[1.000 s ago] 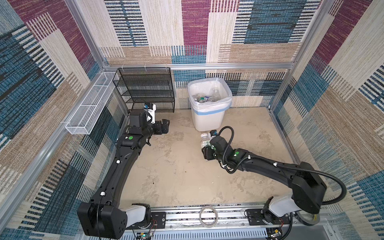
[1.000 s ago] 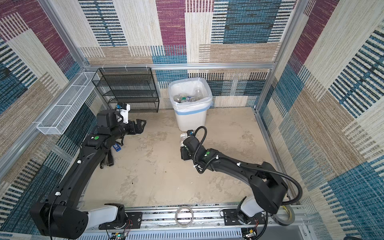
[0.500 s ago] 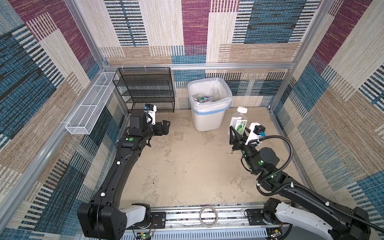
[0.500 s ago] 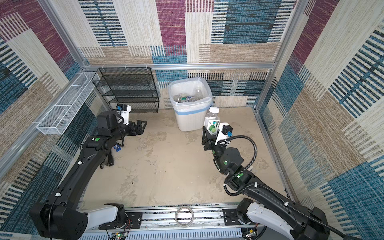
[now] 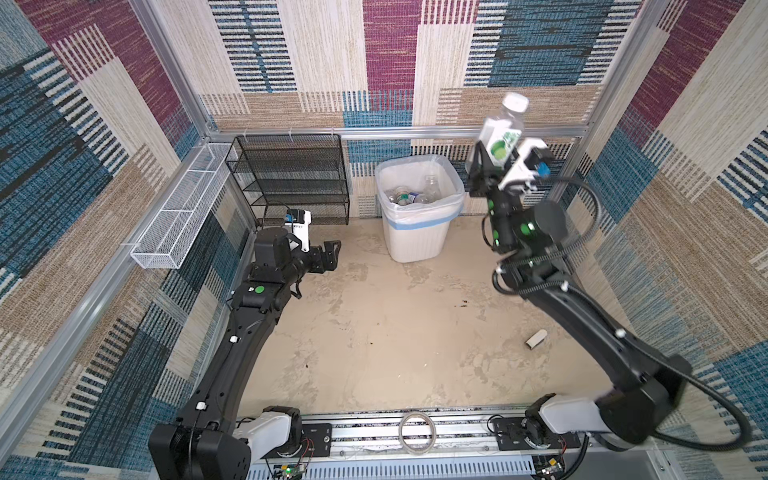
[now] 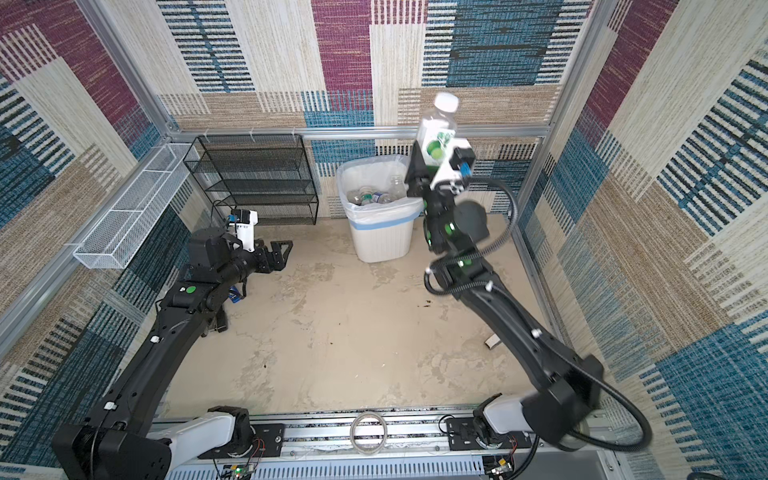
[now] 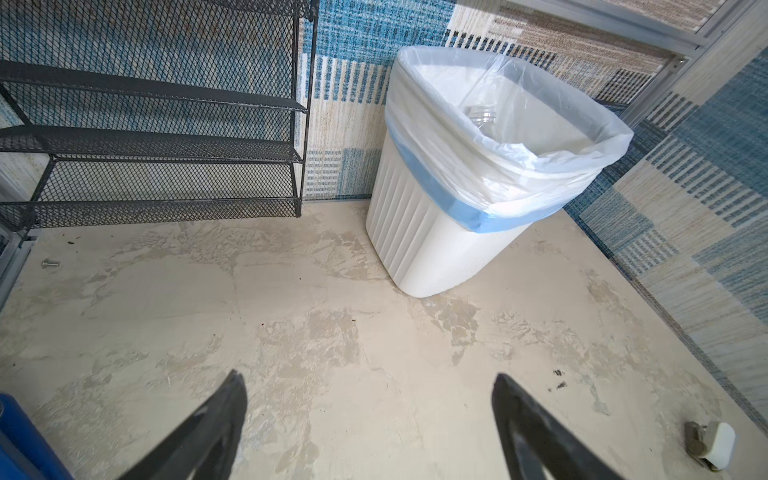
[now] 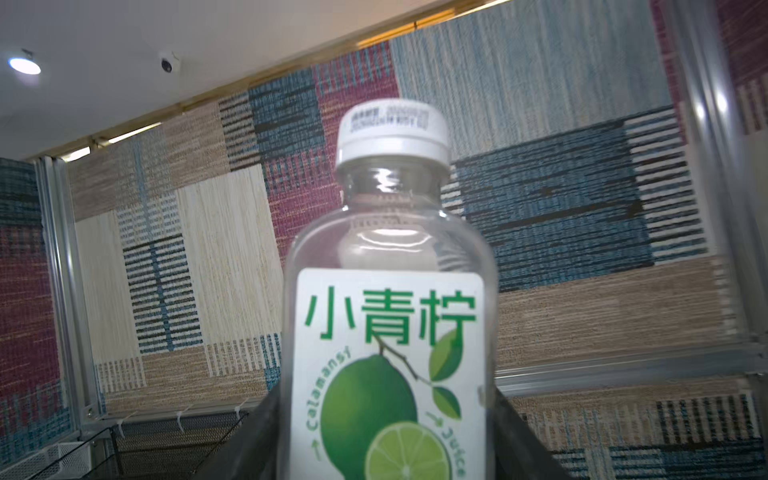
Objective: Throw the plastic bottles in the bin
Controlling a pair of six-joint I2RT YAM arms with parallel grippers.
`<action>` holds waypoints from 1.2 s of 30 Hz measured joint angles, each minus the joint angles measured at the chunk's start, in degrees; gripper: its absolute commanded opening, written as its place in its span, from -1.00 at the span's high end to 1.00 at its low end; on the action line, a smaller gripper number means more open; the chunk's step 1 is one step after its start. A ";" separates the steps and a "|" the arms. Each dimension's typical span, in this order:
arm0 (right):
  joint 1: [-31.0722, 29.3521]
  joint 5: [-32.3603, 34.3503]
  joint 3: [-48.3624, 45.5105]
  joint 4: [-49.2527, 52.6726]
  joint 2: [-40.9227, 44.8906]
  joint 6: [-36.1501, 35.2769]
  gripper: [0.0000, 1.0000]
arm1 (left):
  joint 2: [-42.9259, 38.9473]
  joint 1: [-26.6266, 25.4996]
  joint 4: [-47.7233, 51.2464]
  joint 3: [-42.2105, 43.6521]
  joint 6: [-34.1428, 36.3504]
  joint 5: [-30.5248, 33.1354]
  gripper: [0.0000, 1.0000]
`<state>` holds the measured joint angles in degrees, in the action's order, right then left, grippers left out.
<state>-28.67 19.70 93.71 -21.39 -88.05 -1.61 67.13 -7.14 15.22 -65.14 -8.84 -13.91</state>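
A: One bottle [image 5: 498, 137] shows in both top views, upright in the right gripper [image 5: 494, 164], which is clamped on its sides, raised beside the bin [image 5: 415, 245].
B: Inside the bin?
A: Several bottles [image 5: 409, 195]. The left gripper [image 5: 328, 257] hangs low near the rack [image 5: 291, 178].
B: Left wrist?
A: Jaws spread wide, nothing between them, bin [image 7: 415, 232] ahead.
B: Right wrist?
A: Bottle [image 8: 390, 332], white cap, lime label, with a black finger pressed against each side.
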 measured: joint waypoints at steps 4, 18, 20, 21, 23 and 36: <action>1.16 -4.33 23.21 23.89 -15.80 1.79 -0.97 | -0.52 0.00 -0.02 0.00 0.00 0.00 -0.87; 7.85 -2.47 -14.95 20.55 10.08 6.12 -0.97 | -3.91 0.00 -4.42 6.10 -1.77 5.68 -0.90; 11.45 -1.46 -23.56 17.27 15.30 7.58 -0.97 | -5.88 0.02 -7.02 11.65 -3.17 9.77 -0.93; 13.73 -1.46 -28.20 15.74 17.88 8.48 -0.97 | -6.88 0.04 -8.59 14.91 -3.85 12.39 -0.94; 17.97 -1.20 -36.54 13.35 21.97 10.75 -0.97 | -8.96 0.11 -11.13 21.92 -5.14 18.18 -0.95; 27.19 5.60 -75.34 -7.02 26.80 16.33 -0.97 | -8.37 0.13 -34.99 44.13 0.28 44.13 -0.99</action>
<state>-1.48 25.30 18.37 -28.40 -61.25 14.72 58.76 -7.01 -19.77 -21.02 -8.56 30.22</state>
